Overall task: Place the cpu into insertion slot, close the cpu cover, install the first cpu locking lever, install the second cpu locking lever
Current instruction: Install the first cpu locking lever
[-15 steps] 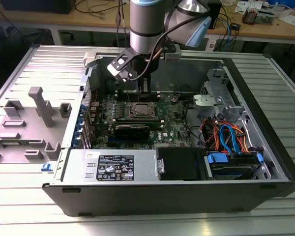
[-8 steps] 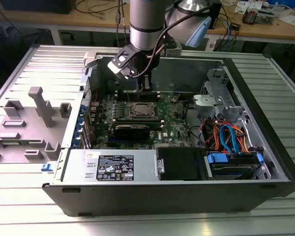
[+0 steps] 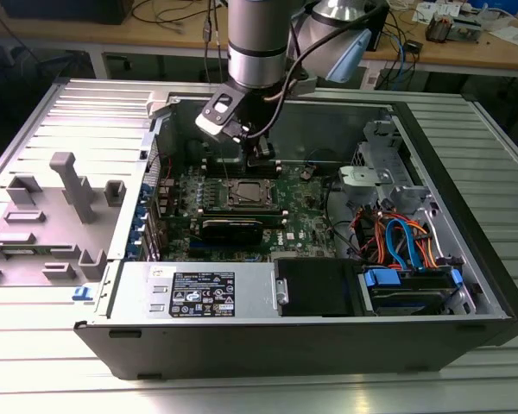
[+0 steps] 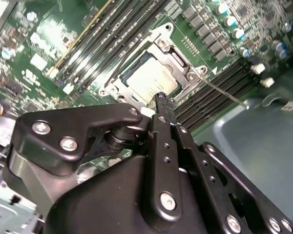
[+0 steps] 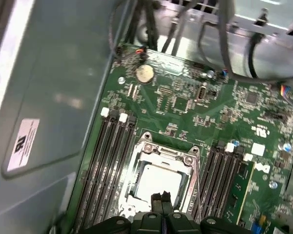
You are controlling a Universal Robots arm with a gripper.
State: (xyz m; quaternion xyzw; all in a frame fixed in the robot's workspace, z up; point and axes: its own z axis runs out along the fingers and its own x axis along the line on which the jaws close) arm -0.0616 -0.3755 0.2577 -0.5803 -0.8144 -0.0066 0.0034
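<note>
The cpu (image 5: 158,183) lies flat in the insertion slot (image 3: 249,195) on the green motherboard, its pale metal top showing through the window of the cpu cover (image 5: 162,152), which is folded down over it. In the second wrist view the cpu (image 4: 149,80) sits inside the silver cover (image 4: 178,56). A thin locking lever (image 4: 224,93) sticks out from one corner of the socket over the memory slots. My gripper (image 5: 161,197) hovers just above the chip's near edge, fingers pressed together and empty. The gripper (image 3: 261,160) hangs inside the case.
Black memory slots (image 5: 110,161) flank the socket on both sides. The open computer case (image 3: 466,259) has tall metal walls all around. A bundle of orange and blue cables (image 3: 397,237) and a drive cage lie on the exterior view's right. Grey fixtures (image 3: 69,185) stand outside.
</note>
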